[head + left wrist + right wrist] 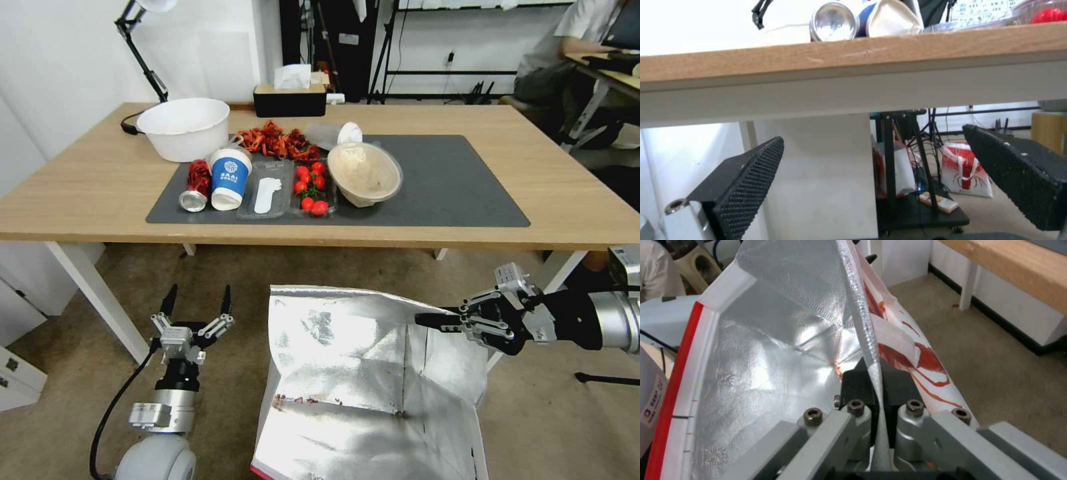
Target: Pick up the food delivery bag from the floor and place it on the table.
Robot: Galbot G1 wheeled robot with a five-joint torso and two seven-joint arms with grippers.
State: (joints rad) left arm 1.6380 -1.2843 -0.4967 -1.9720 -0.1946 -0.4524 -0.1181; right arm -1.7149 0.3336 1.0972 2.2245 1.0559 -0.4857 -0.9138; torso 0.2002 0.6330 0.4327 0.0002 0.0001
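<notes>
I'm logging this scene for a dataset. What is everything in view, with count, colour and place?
bag: one, silver foil inside, red-and-white outside, open, in front of the table, its wall pinched by the right gripper
table: one, light wood, white legs
mat: one, dark grey, on the table
bowl: one, white, table's left rear
cup: one, blue-and-white, on the mat
can: one, red, lying beside the cup
tomatoes: several, red, in a clear tray mid-mat
lidded bowl: one, clear, beside the tomatoes
tissue box: one, black, table's rear
floor: brownish-grey
left gripper: fingers open, low before the table edge
right gripper: fingers shut on the bag's wall
</notes>
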